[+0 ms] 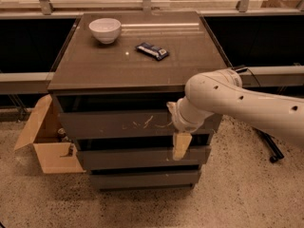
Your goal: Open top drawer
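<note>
The top drawer (114,124) is the tallest dark-grey front of the cabinet, just under the tabletop, with pale scratch marks across its middle. Its front lies level with the two shorter fronts below. My gripper (181,146) hangs from the white arm (237,101), which comes in from the right. It points down in front of the cabinet's right side, at the lower edge of the top drawer and over the gap above the middle drawer.
On the cabinet top (95,70) stand a white bowl (105,30) at the back left and a dark snack packet (152,51) near the middle. An open cardboard box (45,144) sits on the floor to the cabinet's left. A chair caster (274,158) is at the right.
</note>
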